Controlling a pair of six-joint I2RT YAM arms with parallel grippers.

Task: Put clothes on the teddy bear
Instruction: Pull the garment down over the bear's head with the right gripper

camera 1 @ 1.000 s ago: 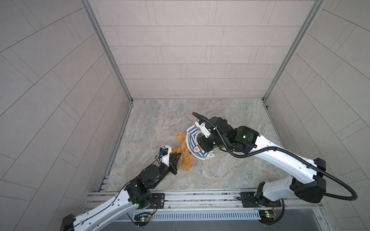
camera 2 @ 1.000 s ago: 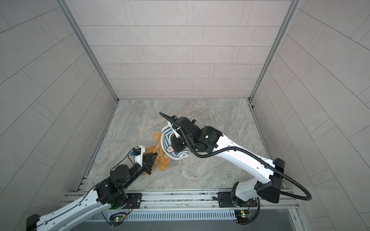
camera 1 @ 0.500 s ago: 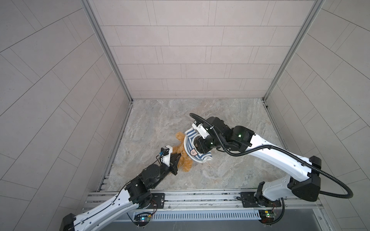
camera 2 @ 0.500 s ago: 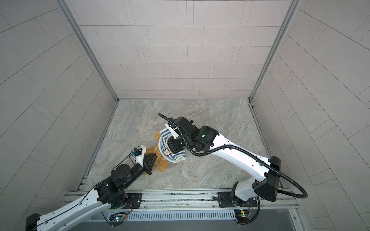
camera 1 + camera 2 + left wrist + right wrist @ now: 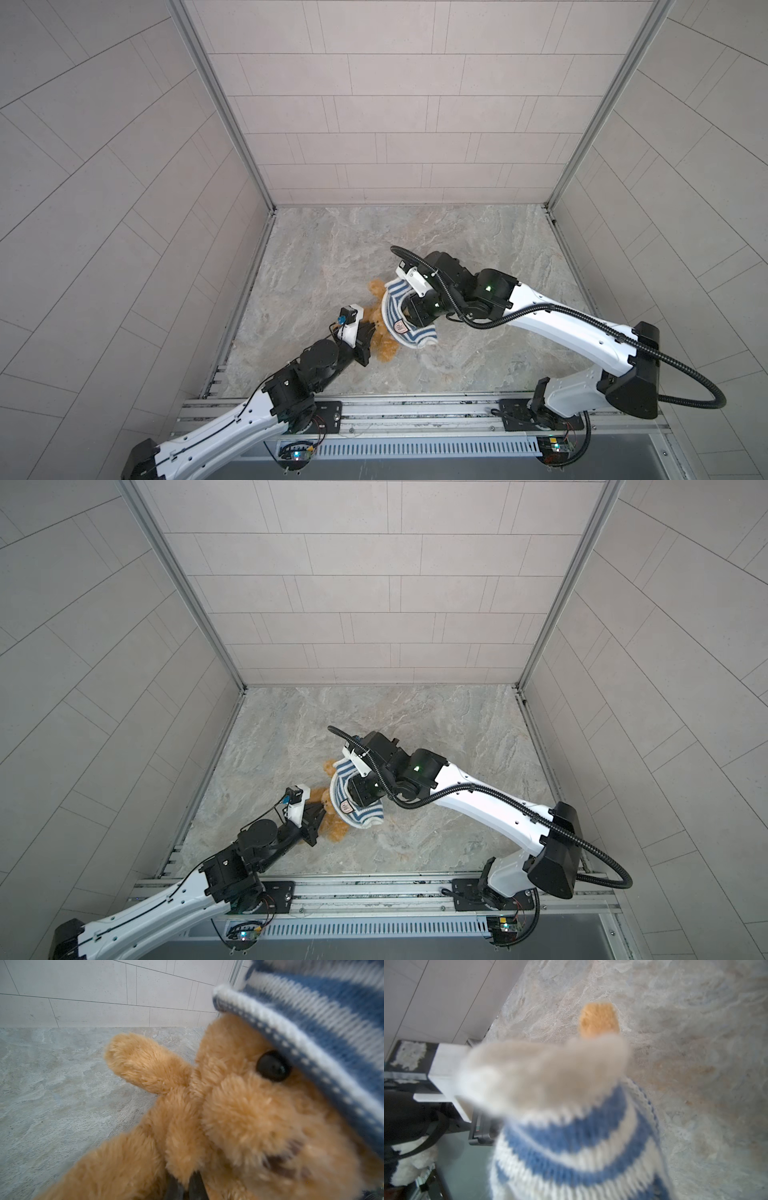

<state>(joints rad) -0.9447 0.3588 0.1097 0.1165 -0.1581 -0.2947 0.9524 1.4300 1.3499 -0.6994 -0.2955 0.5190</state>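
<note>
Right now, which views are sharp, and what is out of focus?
Both top views: sharp, evenly lit, only soft shadows. Left wrist view: the teddy bear fills the frame, its eye fairly sharp, its nose and the striped shirt soft. Right wrist view: the shirt is badly blurred, very close to the lens.

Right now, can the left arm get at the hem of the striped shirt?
Probably not as things stand. The left gripper is shut on a limb of the teddy bear, so it would have to let go first. The striped shirt hangs close over the bear's head, with nothing between them.
</note>
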